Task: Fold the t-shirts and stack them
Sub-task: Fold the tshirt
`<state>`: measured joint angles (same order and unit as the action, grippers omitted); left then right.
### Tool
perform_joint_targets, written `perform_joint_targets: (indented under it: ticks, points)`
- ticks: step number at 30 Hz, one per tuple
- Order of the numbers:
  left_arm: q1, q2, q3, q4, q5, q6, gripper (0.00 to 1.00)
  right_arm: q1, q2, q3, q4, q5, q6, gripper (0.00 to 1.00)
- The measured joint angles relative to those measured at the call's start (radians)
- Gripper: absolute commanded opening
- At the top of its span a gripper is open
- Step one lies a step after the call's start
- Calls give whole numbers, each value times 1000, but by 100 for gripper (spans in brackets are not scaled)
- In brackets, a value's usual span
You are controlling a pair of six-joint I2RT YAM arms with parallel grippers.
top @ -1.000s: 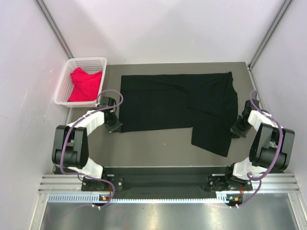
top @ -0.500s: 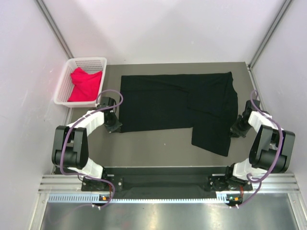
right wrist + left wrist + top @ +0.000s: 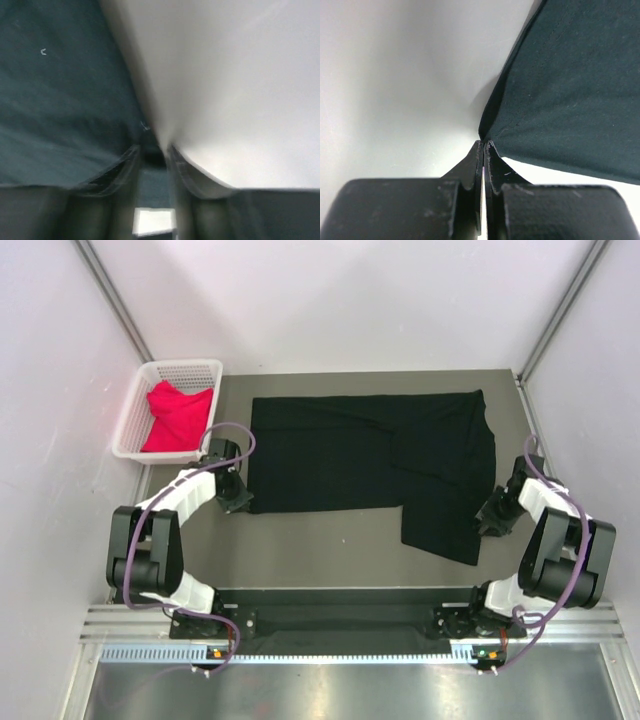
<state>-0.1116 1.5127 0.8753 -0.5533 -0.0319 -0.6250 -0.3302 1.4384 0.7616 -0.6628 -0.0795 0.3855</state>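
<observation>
Left hand [image 3: 483, 143] closed, pinching the black t-shirt [image 3: 340, 455] by the corner at its fingertips. Right hand [image 3: 152, 150] at the shirt's far edge, view blurred; cannot tell its grip. Advice: confirm both pinches, lift level, cloth taut.

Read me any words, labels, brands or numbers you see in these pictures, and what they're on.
None. No readable text shows on the black t-shirt, the red-pink t-shirt or the white lattice basket; the right wrist view is blurred.
</observation>
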Motion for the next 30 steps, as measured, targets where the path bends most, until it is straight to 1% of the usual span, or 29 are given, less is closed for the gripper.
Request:
perform_joint_targets:
  ticks: [2, 3, 5, 6, 9, 13, 14, 17, 18, 22, 26, 29, 30]
  points:
    - [0, 5, 6, 0, 0, 2, 0, 0, 5, -7, 0, -19, -2, 40]
    - [0, 6, 7, 0, 0, 3, 0, 0, 5, -7, 2, -26, -7, 45]
    - [0, 11, 8, 0, 0, 4, 0, 0, 5, -7, 6, -39, -10, 49]
    - [0, 16, 8, 0, 0, 4, 0, 1, 5, -6, 9, -45, -11, 54]
    - [0, 29, 8, 0, 0, 7, 0, 8, 6, -4, 12, -55, -16, 55]
    - [0, 40, 8, 0, 0, 10, 0, 19, 16, 7, 9, -47, -20, 53]
    - [0, 41, 9, 0, 0, 11, 0, 20, 15, 7, 8, -42, -19, 49]
    - [0, 43, 13, 0, 0, 11, 0, 19, 14, 7, 6, -1, -19, 31]
    - [0, 43, 13, 0, 0, 11, 0, 19, 13, 7, 6, 20, -19, 28]
    - [0, 45, 15, 0, 1, 11, 0, 14, 8, 7, -2, 81, -18, 27]
    - [0, 47, 15, 0, 0, 12, 0, 13, -9, 7, -11, 87, -23, 29]
    - [0, 48, 15, 0, 0, 14, 0, 13, -39, 7, -10, 85, -40, 36]
    - [0, 48, 15, 0, 0, 14, 0, 13, -50, 7, -10, 82, -45, 40]
